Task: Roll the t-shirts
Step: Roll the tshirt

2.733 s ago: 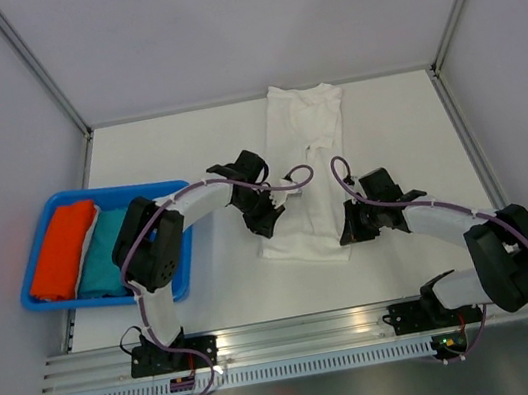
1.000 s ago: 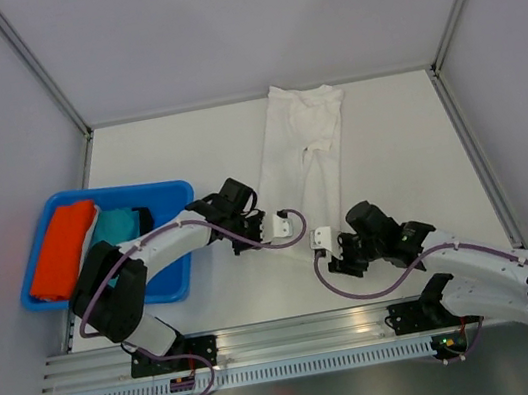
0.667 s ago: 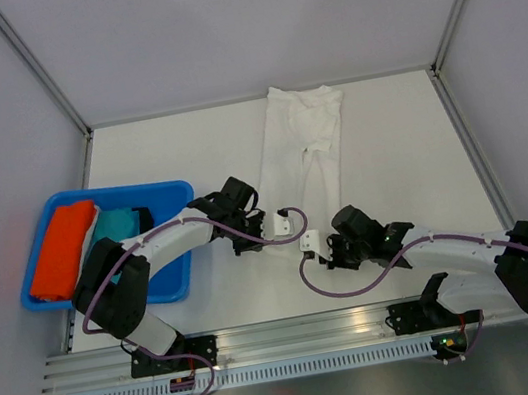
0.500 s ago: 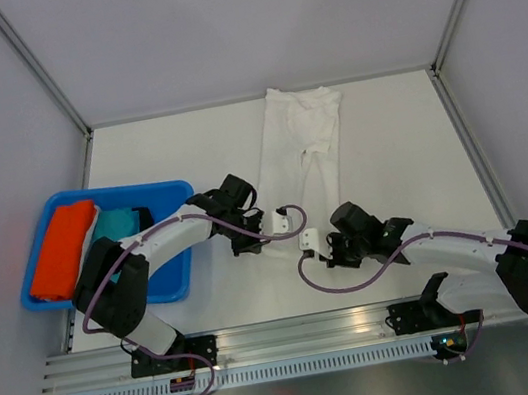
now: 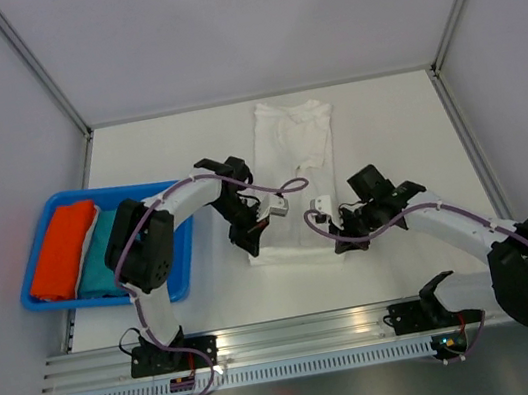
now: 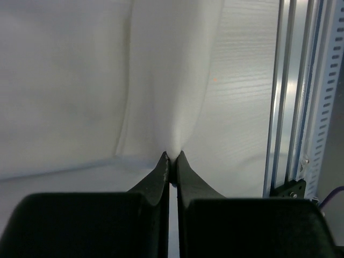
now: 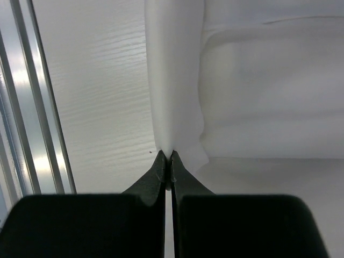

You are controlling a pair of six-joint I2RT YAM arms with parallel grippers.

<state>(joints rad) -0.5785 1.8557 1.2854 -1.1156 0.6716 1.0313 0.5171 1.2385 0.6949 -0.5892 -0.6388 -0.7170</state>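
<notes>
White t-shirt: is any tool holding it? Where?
Both: the left tool pinches the near left corner of the white t-shirt; the right tool, its near right corner.

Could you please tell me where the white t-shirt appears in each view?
Top external: white cloth t-shirt lies in the middle of the white table.
Left wrist: fills the upper left, a fold pinched by the left gripper.
Right wrist: fills the upper right, its edge pinched by the right gripper.
Shared landmark: the aluminium rail along the table's near edge.

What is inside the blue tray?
An orange t-shirt and a teal t-shirt lie side by side in the blue tray. The left arm covers its right part; anything there is hidden.
</notes>
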